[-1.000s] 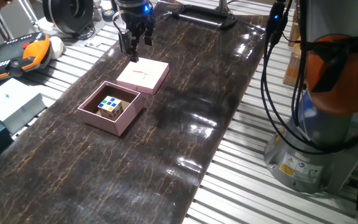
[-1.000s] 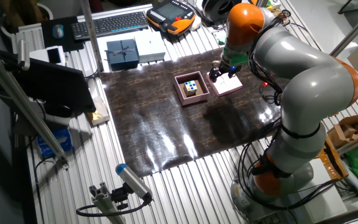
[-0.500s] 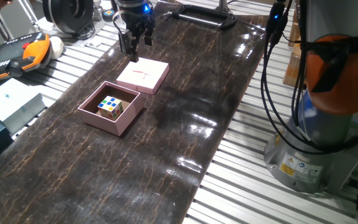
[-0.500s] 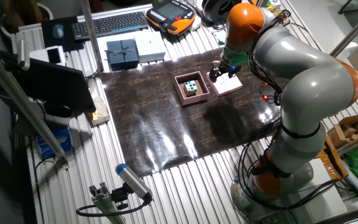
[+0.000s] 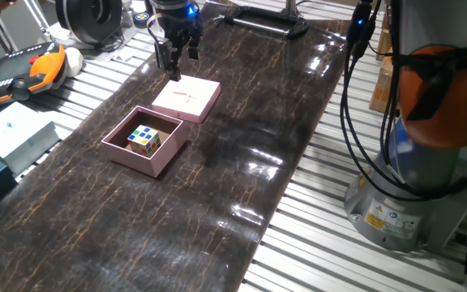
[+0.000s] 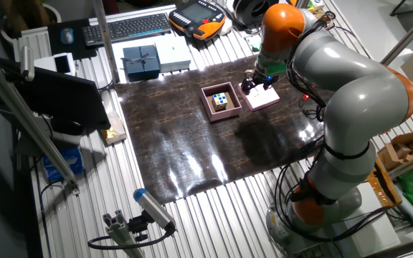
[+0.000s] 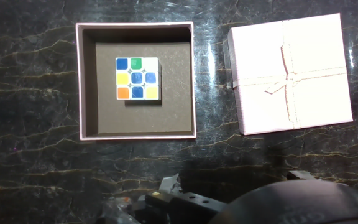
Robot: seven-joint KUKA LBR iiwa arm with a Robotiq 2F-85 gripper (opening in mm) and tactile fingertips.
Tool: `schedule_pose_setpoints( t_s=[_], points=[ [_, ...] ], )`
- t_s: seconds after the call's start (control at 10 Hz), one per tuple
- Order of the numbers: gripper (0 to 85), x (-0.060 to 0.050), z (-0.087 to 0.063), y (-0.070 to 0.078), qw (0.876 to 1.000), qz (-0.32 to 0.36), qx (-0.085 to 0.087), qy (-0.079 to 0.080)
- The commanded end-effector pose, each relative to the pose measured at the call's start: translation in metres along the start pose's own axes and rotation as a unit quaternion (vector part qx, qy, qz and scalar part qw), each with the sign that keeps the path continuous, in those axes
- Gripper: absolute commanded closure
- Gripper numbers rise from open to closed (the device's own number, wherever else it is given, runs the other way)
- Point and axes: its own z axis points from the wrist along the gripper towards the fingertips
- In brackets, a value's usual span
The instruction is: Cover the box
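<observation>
The box [image 5: 128,156] is a pale-pink square with a dark brown lining, standing open on the dark mat. A multicoloured puzzle cube [image 5: 144,140] lies inside it. The flat pink lid [image 5: 186,99] with a thin bow lies on the mat right next to the box, at its far corner. My gripper [image 5: 181,66] hangs high above the lid's far edge, its fingers apart and holding nothing. From above, the hand view shows the box [image 7: 89,81], the cube [image 7: 137,79] and the lid [image 7: 291,74] side by side. The other fixed view has the box [image 6: 208,104] and lid [image 6: 265,97].
An orange teach pendant [image 5: 23,69] and a white flat box [image 5: 14,130] lie on the slatted table left of the mat. A dark blue gift box [image 6: 140,61] and a keyboard [image 6: 127,27] sit further off. The robot base [image 5: 404,162] stands at the right.
</observation>
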Motion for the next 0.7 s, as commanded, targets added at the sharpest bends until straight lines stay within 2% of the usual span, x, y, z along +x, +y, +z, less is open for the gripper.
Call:
schedule_pose_setpoints(
  t_s=[0.0, 0.4, 0.5, 0.6],
  points=[
    [84.3, 0.0, 0.0, 0.0, 0.999, 0.049, 0.005, -0.006],
    [84.3, 0.0012, -0.004, 0.0027, 0.999, 0.051, 0.008, -0.006],
    [84.3, 0.0009, -0.0032, 0.0011, 0.999, 0.048, 0.007, -0.006],
    [84.3, 0.0006, -0.0013, -0.0016, 0.999, 0.048, -0.002, -0.005]
  ],
)
